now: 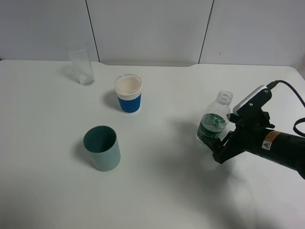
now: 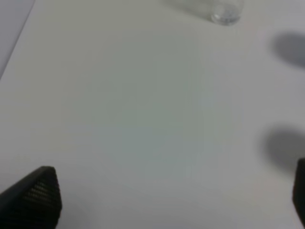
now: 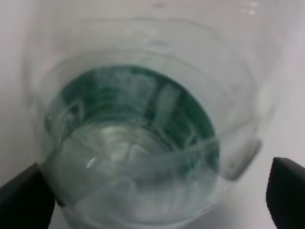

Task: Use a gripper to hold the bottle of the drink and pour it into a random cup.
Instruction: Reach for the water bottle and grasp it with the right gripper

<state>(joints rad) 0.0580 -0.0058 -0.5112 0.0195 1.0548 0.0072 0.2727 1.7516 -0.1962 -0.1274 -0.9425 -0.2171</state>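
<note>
Small clear plastic bottle with dark green label, uncapped, stands on the white table at its right side, well apart from the blue-sleeved white paper cup. Right gripper straddles its lower body, jaws wide: one fingertip touching, the other just clear. Left gripper is spread wide over bare table.

Figure: A robotics lab test bench is showing here, where a plain white table is standing against white wall panels and a black robot arm carrying a warning sticker is reaching over it.
</note>
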